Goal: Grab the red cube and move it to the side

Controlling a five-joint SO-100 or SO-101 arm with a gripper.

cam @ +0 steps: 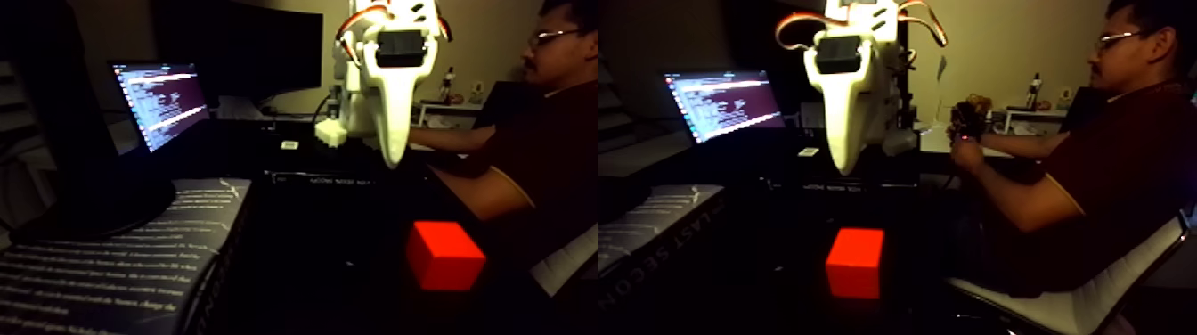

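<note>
Nearest the camera in the fixed view, the red cube [445, 256] sits alone on the dark tabletop [338, 267], with nothing touching it. Above and a little behind it hangs the white claw [392, 159], its tip pointing down, well clear of the cube. Whether its fingers are spread or pressed together I cannot tell from this angle. So the grab is not yet made, and the lowering, the pinch and the carry to the side all appear to remain. Farther back, a laptop [160, 100] glows and a seated person [534, 134] faces it.
</note>
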